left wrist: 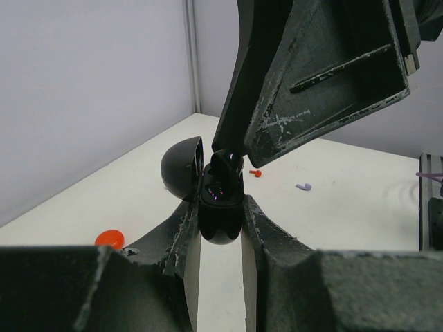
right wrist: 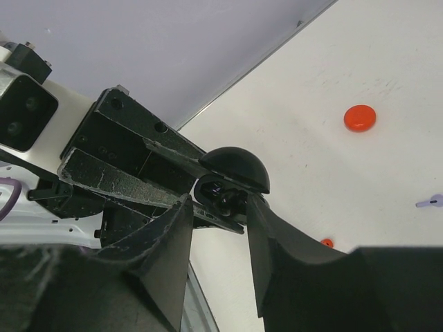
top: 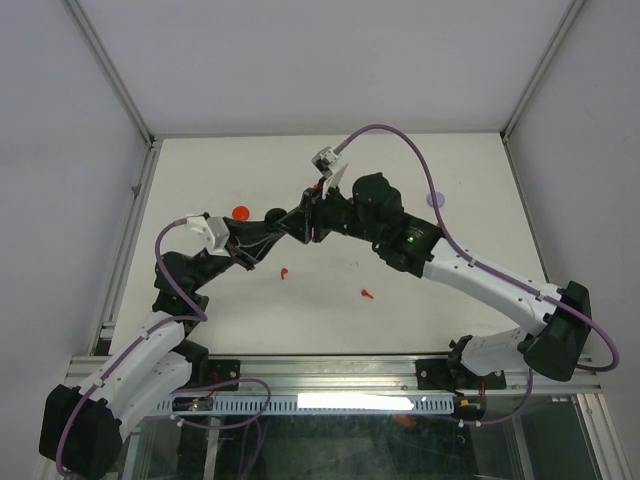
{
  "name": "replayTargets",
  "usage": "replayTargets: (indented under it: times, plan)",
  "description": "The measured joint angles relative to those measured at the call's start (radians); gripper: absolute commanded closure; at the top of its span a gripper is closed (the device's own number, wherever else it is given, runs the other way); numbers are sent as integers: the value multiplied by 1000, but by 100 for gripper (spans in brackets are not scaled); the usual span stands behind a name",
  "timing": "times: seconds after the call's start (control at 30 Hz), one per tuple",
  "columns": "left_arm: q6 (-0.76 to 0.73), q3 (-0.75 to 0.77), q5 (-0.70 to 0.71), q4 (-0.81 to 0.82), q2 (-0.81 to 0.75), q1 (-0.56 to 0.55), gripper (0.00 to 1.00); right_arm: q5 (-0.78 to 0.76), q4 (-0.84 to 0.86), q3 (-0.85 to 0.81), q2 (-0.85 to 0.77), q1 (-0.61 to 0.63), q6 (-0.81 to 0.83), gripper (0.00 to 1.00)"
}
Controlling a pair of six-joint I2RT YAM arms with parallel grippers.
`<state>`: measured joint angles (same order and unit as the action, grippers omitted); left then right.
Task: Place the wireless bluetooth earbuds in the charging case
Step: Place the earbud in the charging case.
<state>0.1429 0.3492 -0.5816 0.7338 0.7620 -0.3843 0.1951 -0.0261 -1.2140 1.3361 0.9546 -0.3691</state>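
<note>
Closest to the lens in the left wrist view, the left gripper [left wrist: 221, 207] has its two scuffed black fingers [left wrist: 181, 238] clamped on the sides of a glossy black charging case [left wrist: 220, 227], which sits upright between them. The case's domed lid [left wrist: 181, 169] is swung open and leans away to the left in that view. A black earbud [left wrist: 225, 166] stands in the mouth of the case, with small purple glints showing in the well beneath it.

The right gripper [right wrist: 220, 204] reaches in from the opposite side. Its jaws are parted with a clear gap, one fingertip on each side of the case's opening. One of its fingers [left wrist: 311, 76] ends right at the top of the black earbud, but it cannot be told whether the two touch.

From above, the two grippers meet over the white table [top: 460, 170], left of its middle and towards the far side. A red disc [top: 240, 214] lies just left of them. One red earbud [top: 284, 273] lies nearer, on the table below the grippers, and the other red earbud [top: 368, 294] lies to its right and a little nearer. A lavender earbud [left wrist: 303, 187] lies on the table close to a red one. A lavender disc [top: 436, 199] sits well to the right, beside the right arm.
</note>
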Motion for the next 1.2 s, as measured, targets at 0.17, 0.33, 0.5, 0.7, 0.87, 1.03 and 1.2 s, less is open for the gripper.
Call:
replayTargets:
  times: [0.17,0.33,0.5,0.7,0.87,1.03,1.2]
  plan:
    - [2,0,1,11,0,0,96,2,-46,-29,0,0,18,60]
    - [3,0,1,13,0,0,96,12,-76,-53,0,0,36,60]
    - [3,0,1,15,0,0,96,45,-99,-75,3,0,49,60]
    - [5,0,0,14,3,0,96,78,-108,-98,26,-2,58,60]
    - [7,0,0,15,4,7,96,84,-119,-120,42,-2,69,60]
    - [10,0,-4,15,8,7,96,83,-133,-129,48,-2,82,60]
    - [18,0,-11,15,11,7,96,76,-148,-134,48,-2,92,60]
